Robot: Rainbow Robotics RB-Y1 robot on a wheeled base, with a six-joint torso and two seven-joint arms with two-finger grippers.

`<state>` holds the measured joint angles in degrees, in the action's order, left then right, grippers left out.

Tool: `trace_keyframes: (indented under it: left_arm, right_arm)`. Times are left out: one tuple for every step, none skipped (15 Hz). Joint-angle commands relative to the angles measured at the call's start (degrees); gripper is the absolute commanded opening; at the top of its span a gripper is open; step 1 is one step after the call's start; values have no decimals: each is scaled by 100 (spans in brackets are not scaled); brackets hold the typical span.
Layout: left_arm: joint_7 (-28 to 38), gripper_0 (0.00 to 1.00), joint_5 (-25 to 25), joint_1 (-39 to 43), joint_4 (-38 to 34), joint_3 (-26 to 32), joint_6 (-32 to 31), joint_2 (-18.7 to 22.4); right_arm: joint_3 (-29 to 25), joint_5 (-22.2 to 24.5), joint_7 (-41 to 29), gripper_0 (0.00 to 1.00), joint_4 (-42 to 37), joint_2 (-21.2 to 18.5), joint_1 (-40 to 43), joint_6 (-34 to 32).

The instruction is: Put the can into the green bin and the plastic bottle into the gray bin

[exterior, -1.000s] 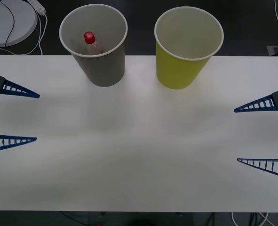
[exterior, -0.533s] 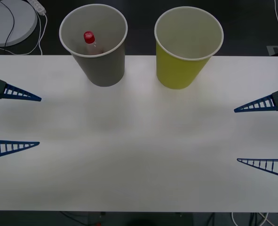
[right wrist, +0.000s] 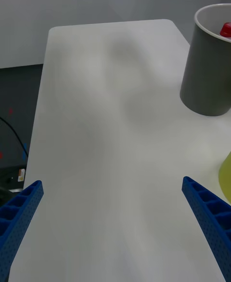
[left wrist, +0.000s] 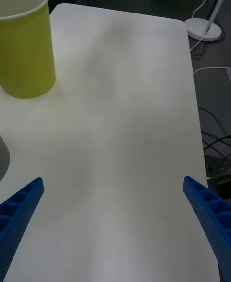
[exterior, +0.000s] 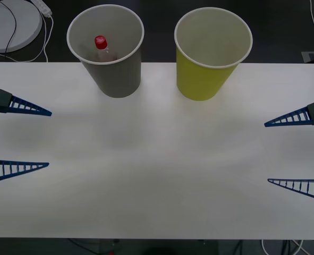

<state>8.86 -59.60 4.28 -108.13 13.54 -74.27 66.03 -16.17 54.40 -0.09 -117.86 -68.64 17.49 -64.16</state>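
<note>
The gray bin (exterior: pixel 114 74) stands at the table's back left with the plastic bottle (exterior: pixel 100 42) inside it, red cap up. Beside it, to the right, stands the green bin (exterior: pixel 202 79); what I see of its inside is pale and bare. The can is out of view. My left gripper (exterior: pixel 49 139) hovers open over the table's left edge, and my right gripper (exterior: pixel 266 153) hovers open over the right edge, both holding nothing. The right wrist view shows the gray bin (right wrist: pixel 207 74) and the bottle's cap (right wrist: pixel 225 29). The left wrist view shows the green bin (left wrist: pixel 26 55).
A white round disc (exterior: pixel 10 21) with cables lies off the table at the back left. A white lamp base (left wrist: pixel 204 29) and cables sit on the floor beyond the right end. The white table (exterior: pixel 157 159) is bare between the grippers.
My left gripper has slid a little inward over the table, toward the middle. The right arm, both bins and the bottle have not moved.
</note>
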Motion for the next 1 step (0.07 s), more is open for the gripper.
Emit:
trace_keyframes:
  left_arm:
    - [1,100,1,3,2,-1,0,-3]
  right_arm:
    - [0,0,0,100,0,0,0,0]
